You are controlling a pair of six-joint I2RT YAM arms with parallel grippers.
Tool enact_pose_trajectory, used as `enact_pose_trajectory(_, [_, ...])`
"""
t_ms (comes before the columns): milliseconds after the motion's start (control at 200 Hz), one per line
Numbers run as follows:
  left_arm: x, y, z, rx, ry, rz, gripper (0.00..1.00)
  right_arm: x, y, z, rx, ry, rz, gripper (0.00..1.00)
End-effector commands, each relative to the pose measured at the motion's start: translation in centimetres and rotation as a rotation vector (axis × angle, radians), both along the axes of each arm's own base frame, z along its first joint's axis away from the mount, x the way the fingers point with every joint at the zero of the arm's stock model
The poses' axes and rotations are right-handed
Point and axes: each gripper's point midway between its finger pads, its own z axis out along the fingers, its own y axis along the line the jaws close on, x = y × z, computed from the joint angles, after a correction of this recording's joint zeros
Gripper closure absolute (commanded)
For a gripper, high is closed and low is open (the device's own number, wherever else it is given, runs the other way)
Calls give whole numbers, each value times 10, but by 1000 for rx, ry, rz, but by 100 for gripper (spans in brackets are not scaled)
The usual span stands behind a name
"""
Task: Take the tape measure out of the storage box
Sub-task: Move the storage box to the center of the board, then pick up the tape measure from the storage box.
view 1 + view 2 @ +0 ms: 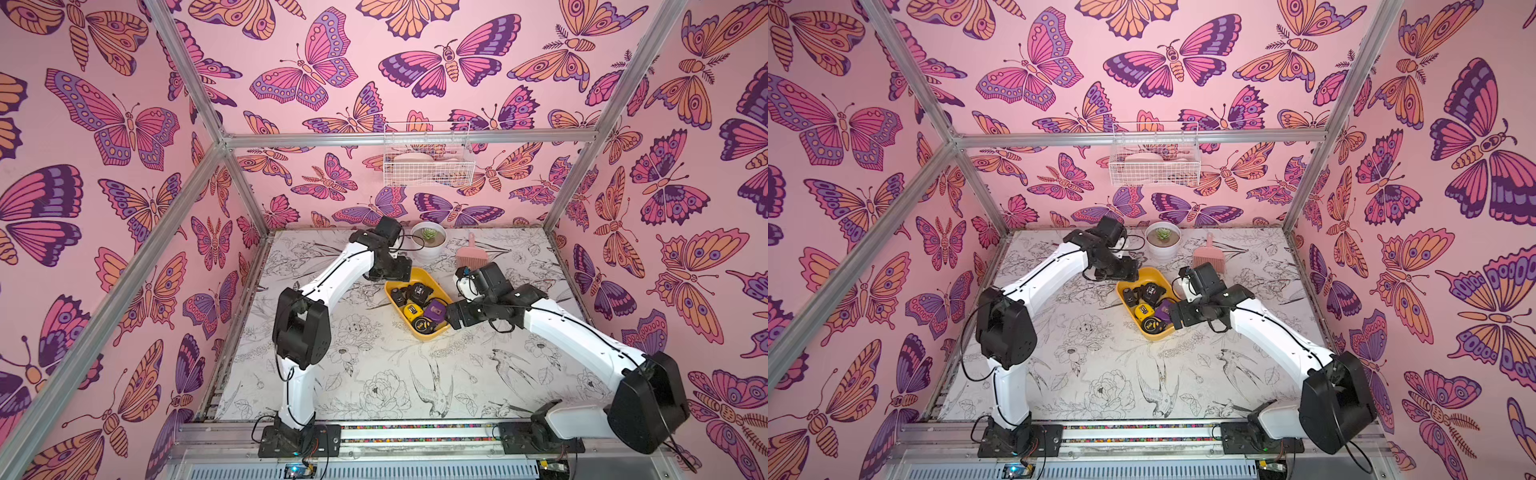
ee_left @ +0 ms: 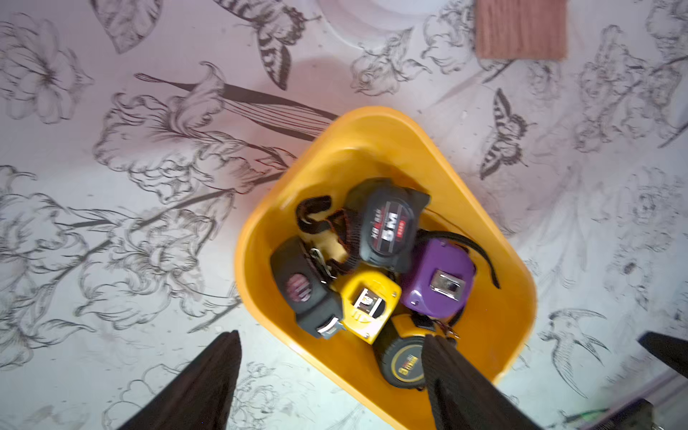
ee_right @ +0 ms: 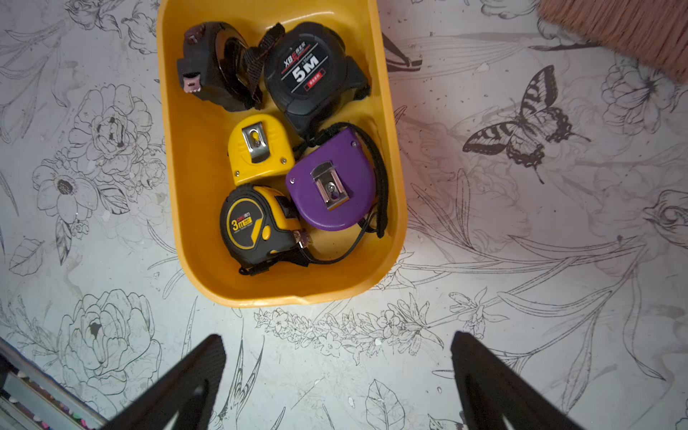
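The mustard-yellow storage box (image 1: 419, 273) (image 1: 1152, 274) sits mid-table and holds several tape measures. The right wrist view shows a black 5M one (image 3: 312, 70), a second black one (image 3: 212, 67), a yellow one (image 3: 258, 152), a purple one (image 3: 331, 182) and a black-and-yellow one (image 3: 257, 227). My left gripper (image 2: 331, 357) hangs open over the box's far end. One finger is outside the rim and the other is still well above the box; it holds nothing. My right gripper (image 3: 337, 353) is open over bare table, just short of the box (image 3: 193, 186).
A white pot with a succulent (image 1: 428, 241) and a pink brush (image 1: 469, 255) stand behind the box. A white wire basket (image 1: 428, 160) hangs on the back wall. Aluminium frame posts and butterfly-patterned walls close the table in on three sides.
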Motion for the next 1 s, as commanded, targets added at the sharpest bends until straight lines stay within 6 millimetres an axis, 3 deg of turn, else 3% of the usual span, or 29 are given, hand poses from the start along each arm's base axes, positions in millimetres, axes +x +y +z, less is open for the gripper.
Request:
enact_pose_trajectory(0, [-17,-8,-13,-12,110,51,19,6,-5,6,-39,-21,-17,1])
enact_pose_trajectory(160, [-19,-33,-24,-17,129,4,20,8,-14,6,-59,-37,-52,1])
enact_pose_trajectory(310, [-11,-57,-31,20,65,-146,17,5,-18,7,-41,-44,-75,1])
enact_pose_trajectory(711, [7,-57,-74,181,35,-368,10,-4,-46,22,-50,-116,-176,1])
enact_pose_trajectory(997, [0,-68,-90,160,62,-439,8,-7,-50,22,-51,-111,-193,1])
